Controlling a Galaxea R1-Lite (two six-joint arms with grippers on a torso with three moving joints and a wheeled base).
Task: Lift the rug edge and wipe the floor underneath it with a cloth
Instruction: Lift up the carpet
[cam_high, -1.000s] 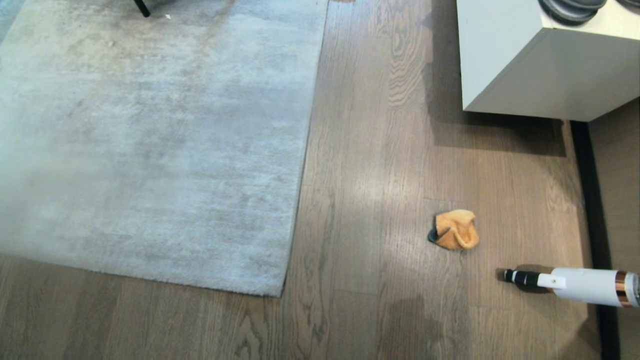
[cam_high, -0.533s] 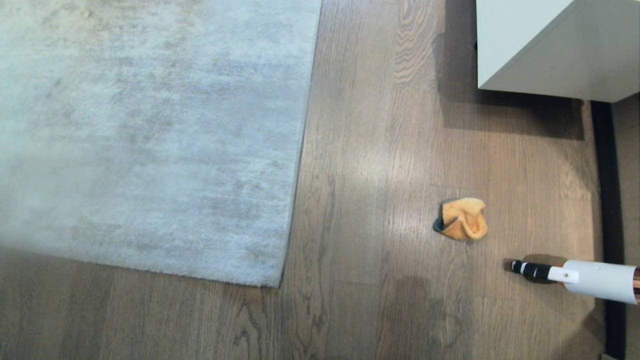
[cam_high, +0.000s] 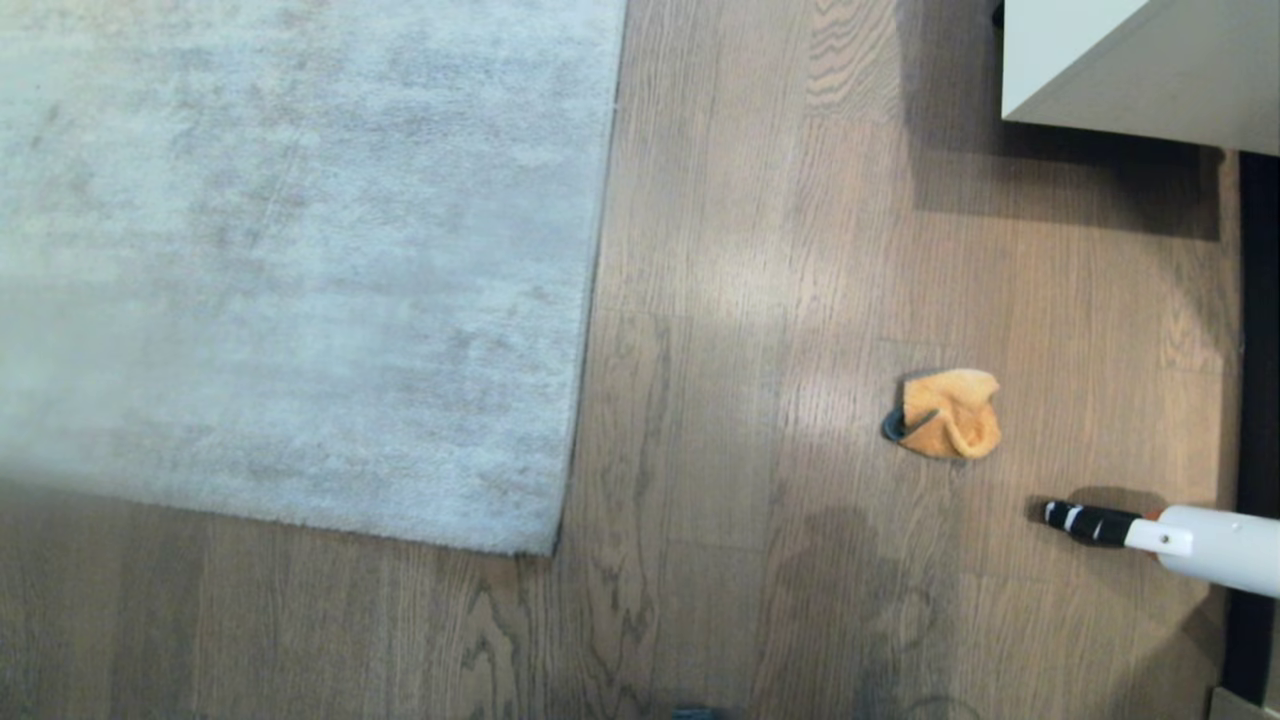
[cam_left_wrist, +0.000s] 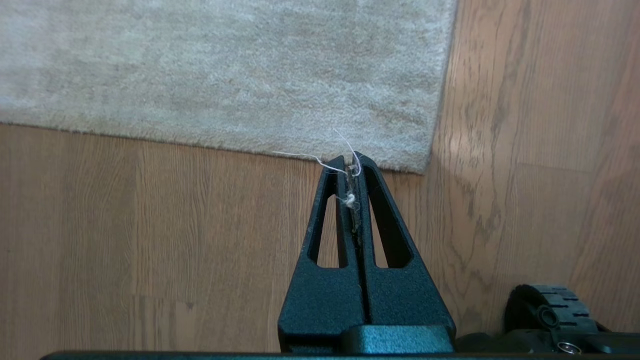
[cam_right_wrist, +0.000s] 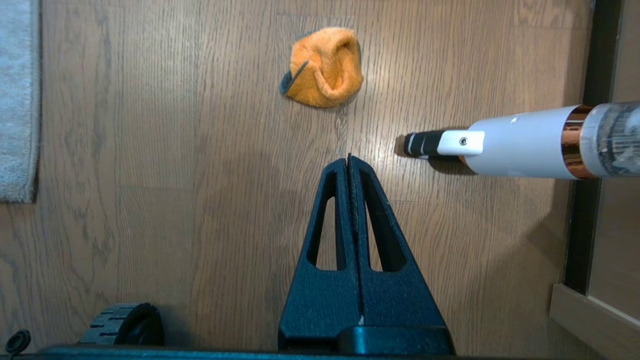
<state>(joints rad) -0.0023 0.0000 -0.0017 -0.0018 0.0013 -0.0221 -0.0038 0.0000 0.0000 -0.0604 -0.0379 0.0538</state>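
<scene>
Since neither gripper holds anything yet, the step in hand reads as the approach, before any pick or lift.
Left gripper (cam_left_wrist: 351, 162): clenched, empty but for pale lint threads snagged at the tips; points down over bare floor just short of the rug corner, seen only in its wrist view.
Right gripper (cam_right_wrist: 349, 162): clenched, empty; points down over bare floor, the cloth a little beyond its tips.
Floor (cam_high: 720, 420): grey-brown planks, dark wavy grain.
Vacuum tube (cam_high: 1200, 540): white, with a black nozzle, lying near the cloth on the robot's right; judged a snag risk for the right arm.
Cloth (cam_high: 948, 413): crumpled orange-yellow heap, dark trim showing, well apart from the rug.
Rug edge (cam_high: 585, 330): lies flat; near corner (cam_high: 545, 545) closest to the left gripper.
White cabinet (cam_high: 1140, 70): far right, clear of the work.
Advice: release the right gripper before descending, pinch the heap at its top; left gripper takes the corner, where the pile ends.
</scene>
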